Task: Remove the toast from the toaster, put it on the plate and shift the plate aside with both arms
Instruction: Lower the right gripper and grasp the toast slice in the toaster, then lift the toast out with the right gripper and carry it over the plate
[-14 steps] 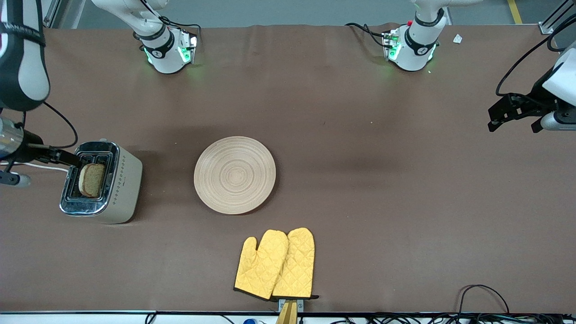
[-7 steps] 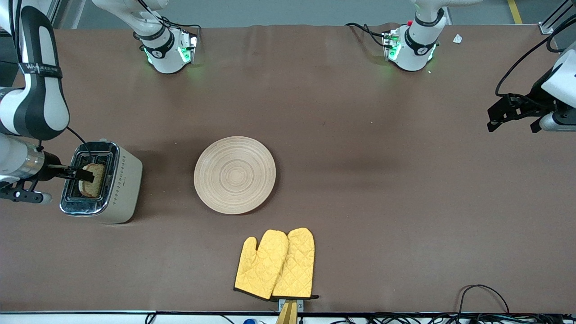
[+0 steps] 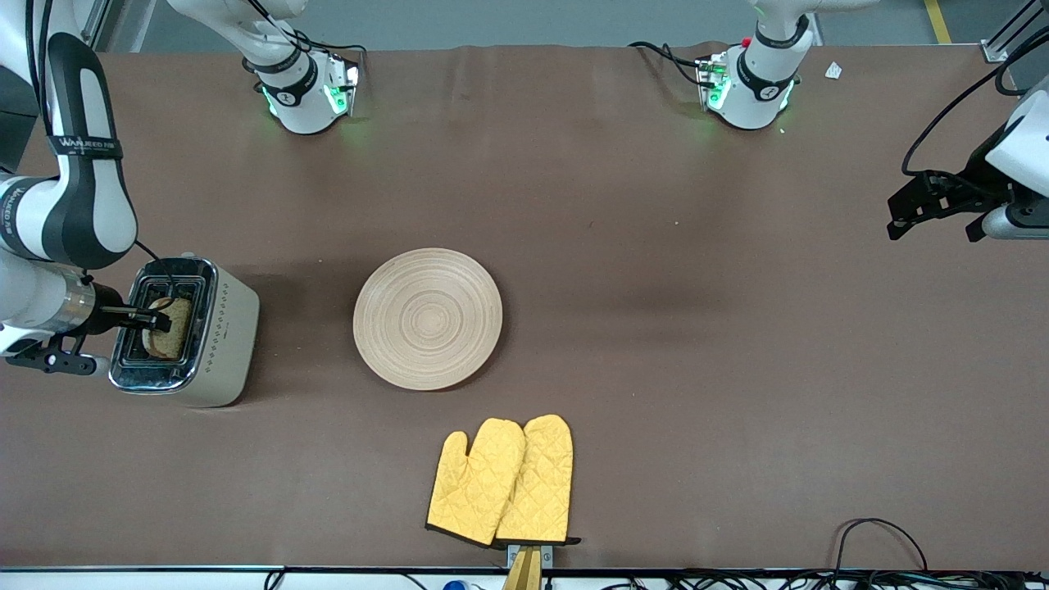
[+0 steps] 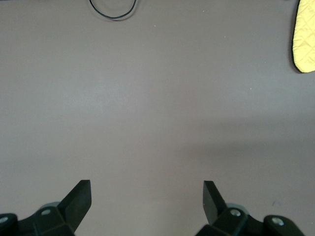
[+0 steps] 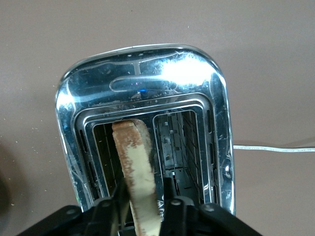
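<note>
The toast (image 3: 168, 329) stands on edge in one slot of the silver and cream toaster (image 3: 225, 328) at the right arm's end of the table. My right gripper (image 3: 154, 318) reaches into that slot and is closing on the toast. In the right wrist view the slice (image 5: 134, 157) sits between the fingers of the right gripper (image 5: 145, 191), still down in the slot of the toaster (image 5: 142, 73). The round light-wood plate (image 3: 427, 318) lies bare mid-table. My left gripper (image 3: 934, 211) waits open and empty over bare table at the left arm's end; it also shows in the left wrist view (image 4: 146, 189).
A pair of yellow oven mitts (image 3: 504, 483) lies nearer to the front camera than the plate; its edge shows in the left wrist view (image 4: 305, 39). A white cable (image 5: 273, 148) runs from the toaster. Black cables (image 3: 881, 541) lie at the table's front edge.
The right arm has come down over the toaster and its fingers are now closing on the toast, which still sits in the slot. The left arm has not moved.
</note>
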Action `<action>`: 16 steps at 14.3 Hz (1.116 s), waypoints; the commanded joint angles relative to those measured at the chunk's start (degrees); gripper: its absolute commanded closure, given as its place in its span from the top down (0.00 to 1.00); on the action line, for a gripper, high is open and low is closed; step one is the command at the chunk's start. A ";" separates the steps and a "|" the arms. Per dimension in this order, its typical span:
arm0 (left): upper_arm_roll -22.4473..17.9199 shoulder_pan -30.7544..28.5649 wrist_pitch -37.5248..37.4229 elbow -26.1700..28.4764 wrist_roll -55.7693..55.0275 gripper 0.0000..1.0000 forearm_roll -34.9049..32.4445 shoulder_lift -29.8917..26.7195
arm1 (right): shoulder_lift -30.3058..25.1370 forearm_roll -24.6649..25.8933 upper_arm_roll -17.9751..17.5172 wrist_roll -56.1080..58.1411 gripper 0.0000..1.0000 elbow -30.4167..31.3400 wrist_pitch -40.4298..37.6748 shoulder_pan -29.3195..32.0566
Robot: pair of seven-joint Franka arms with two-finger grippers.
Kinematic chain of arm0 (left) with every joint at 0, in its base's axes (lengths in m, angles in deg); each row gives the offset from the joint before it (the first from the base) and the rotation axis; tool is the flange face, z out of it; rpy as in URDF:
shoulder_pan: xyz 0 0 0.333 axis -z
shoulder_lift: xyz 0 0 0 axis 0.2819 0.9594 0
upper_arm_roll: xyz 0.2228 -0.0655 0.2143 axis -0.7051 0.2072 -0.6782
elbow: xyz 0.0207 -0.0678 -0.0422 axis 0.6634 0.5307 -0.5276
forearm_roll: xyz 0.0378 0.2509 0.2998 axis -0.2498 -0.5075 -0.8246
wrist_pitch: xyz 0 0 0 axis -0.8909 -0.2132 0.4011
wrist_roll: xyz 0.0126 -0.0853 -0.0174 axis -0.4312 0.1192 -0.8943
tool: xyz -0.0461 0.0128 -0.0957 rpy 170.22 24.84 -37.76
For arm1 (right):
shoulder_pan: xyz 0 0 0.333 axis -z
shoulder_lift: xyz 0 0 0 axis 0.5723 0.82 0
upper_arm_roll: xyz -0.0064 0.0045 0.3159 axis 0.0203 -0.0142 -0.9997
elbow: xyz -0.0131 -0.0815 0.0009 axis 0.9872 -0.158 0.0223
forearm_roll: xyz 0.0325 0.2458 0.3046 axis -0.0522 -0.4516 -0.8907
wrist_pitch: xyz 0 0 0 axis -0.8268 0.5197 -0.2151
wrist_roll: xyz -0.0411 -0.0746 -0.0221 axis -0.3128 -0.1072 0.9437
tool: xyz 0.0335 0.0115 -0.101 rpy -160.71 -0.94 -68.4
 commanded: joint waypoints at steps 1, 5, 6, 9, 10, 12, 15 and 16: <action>0.32 -0.19 -1.07 -1.21 -0.55 1.00 -0.26 0.47 | -0.60 0.52 -0.48 0.53 0.00 0.36 0.06 0.50; 0.23 -0.19 -1.07 -1.21 -0.55 1.00 -0.26 0.47 | -1.57 -0.18 -0.74 -0.79 0.00 -11.39 -10.46 -4.59; 0.23 -0.19 -1.07 -1.21 -0.47 1.00 -0.26 0.47 | -1.48 -0.36 -0.83 -2.44 0.00 -14.03 -12.14 -6.08; 0.23 -0.19 -1.07 -1.21 -0.29 1.00 -0.26 0.47 | -1.48 -0.45 -0.74 -12.44 0.00 -15.55 -12.34 -14.68; 0.23 -0.19 -1.07 -1.21 -0.29 1.00 -0.26 0.47 | -1.31 -0.36 -0.74 -16.40 0.00 -15.03 -11.73 -18.01; 0.23 -0.19 -1.07 -1.21 -0.29 1.00 -0.26 0.47 | -1.22 -0.45 -0.74 -22.73 0.00 -12.06 -7.36 -23.47; 0.23 -0.19 -1.07 -0.86 -0.47 1.00 -0.26 0.47 | -3.66 -0.71 -0.74 -28.12 0.00 -1.28 5.27 -29.02; 0.23 -0.28 -1.07 -0.68 -0.20 1.00 -0.26 0.82 | -5.85 -1.84 -0.83 -29.78 0.00 5.56 12.81 -29.64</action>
